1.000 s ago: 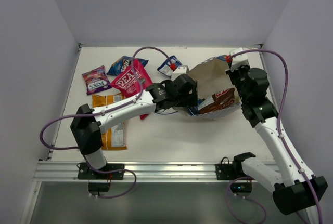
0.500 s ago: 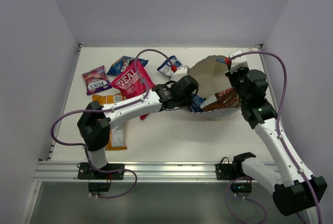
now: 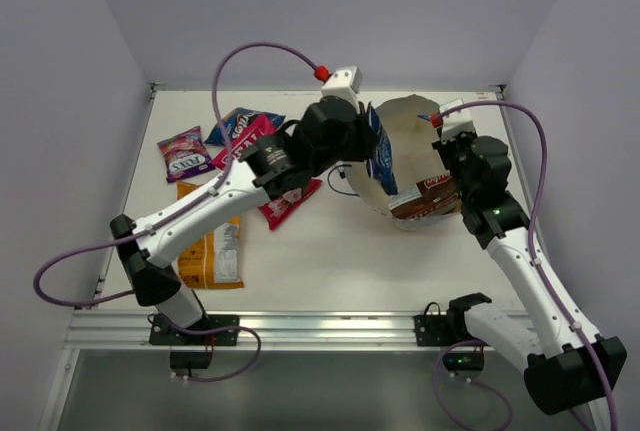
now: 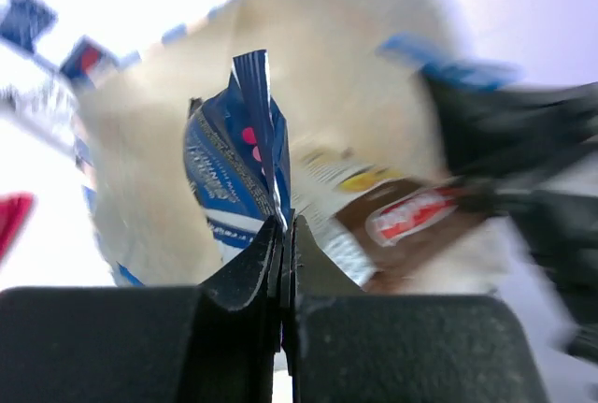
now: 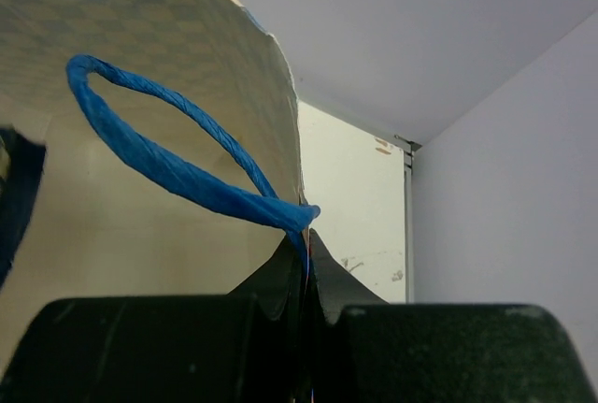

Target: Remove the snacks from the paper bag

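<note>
The paper bag (image 3: 405,146) stands tilted at centre right, its tan inside (image 4: 346,66) facing my left gripper. My left gripper (image 3: 368,156) is raised at the bag's mouth, shut on the edge of a blue packet with white stripes (image 4: 234,169). A brown-and-white chip bag (image 3: 425,196) lies inside the paper bag, low down. My right gripper (image 5: 306,235) is shut on the bag's rim where the blue cord handle (image 5: 168,165) is fixed. Out on the table lie the pink-purple packet (image 3: 186,154), a blue packet (image 3: 235,123), the pink-red packet (image 3: 290,201) and the orange-yellow packet (image 3: 210,246).
The left arm (image 3: 200,211) stretches diagonally over the loose packets, hiding part of the pink-red one. Walls close the table at left, back and right. A metal rail (image 3: 300,329) runs along the near edge.
My left gripper has shut on the blue striped packet at the bag's mouth and lifted it up and back. The left arm has risen. The paper bag now stands more upright.
</note>
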